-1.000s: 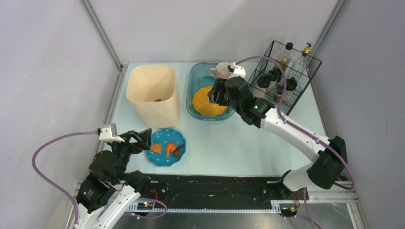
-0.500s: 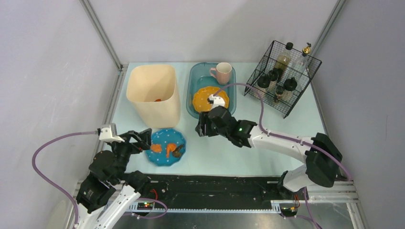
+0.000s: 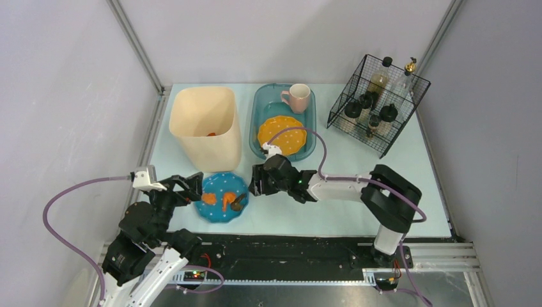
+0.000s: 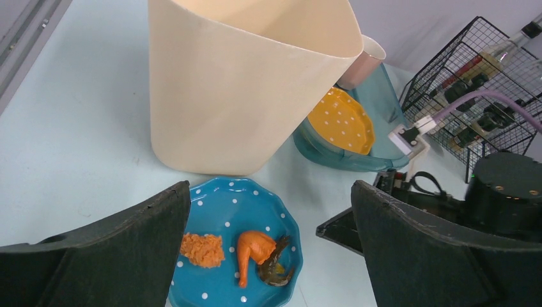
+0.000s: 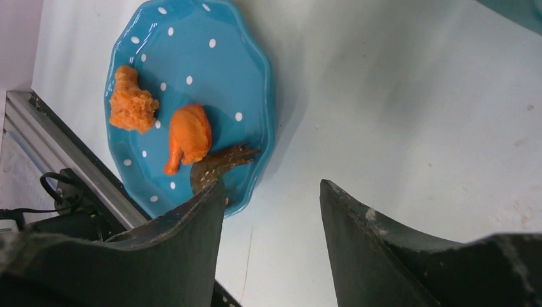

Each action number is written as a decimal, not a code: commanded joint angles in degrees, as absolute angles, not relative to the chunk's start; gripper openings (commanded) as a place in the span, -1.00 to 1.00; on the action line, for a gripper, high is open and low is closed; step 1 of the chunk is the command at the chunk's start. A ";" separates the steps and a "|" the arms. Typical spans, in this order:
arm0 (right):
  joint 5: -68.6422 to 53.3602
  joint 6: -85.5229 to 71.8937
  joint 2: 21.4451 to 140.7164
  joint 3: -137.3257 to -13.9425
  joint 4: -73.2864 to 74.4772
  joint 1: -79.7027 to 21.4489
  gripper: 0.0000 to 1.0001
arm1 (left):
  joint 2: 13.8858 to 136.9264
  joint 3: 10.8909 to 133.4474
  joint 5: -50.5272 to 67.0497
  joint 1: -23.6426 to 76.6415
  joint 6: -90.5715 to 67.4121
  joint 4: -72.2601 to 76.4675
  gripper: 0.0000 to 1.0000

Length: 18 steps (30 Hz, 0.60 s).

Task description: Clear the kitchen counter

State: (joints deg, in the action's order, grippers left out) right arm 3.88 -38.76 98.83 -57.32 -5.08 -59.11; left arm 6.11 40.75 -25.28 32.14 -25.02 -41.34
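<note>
The pale blue kitchen counter [image 3: 287, 217] carries a blue dotted plate [image 3: 233, 184] near its front left. An orange drumstick [image 4: 255, 246], an orange crumbly piece [image 4: 201, 249] and a dark shrimp [image 4: 276, 265] lie on the plate [image 4: 224, 204]. My left gripper [image 3: 192, 190] stands wide open at the plate's left edge, holding nothing. My right gripper [image 3: 254, 182] is open just right of the plate, low over bare counter [image 5: 396, 96]. In the right wrist view its left fingertip [image 5: 214, 192] sits by the plate's rim [image 5: 268, 115], close to the shrimp [image 5: 220, 163].
A tall cream bin [image 3: 204, 125] stands behind the plate. Right of it, a teal basin [image 3: 255, 102] holds an orange dotted plate [image 3: 284, 131] and a pink mug [image 3: 298, 97]. A black wire basket [image 3: 377, 105] of bottles sits at the back right.
My right arm has swung from over the basin down and forward-left to the blue plate's right side. The orange plate now lies uncovered in the basin. The left arm has not moved.
</note>
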 commanded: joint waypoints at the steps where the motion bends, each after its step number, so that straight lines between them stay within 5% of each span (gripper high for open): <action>1: 1.53 -35.50 103.31 -57.86 -13.81 -58.01 0.20 | 6.53 40.58 -25.46 32.52 -25.55 -41.03 0.99; 18: -0.66 -26.96 115.21 -68.50 -12.75 -58.19 0.19 | 6.37 40.61 -25.34 32.52 -25.47 -41.01 0.99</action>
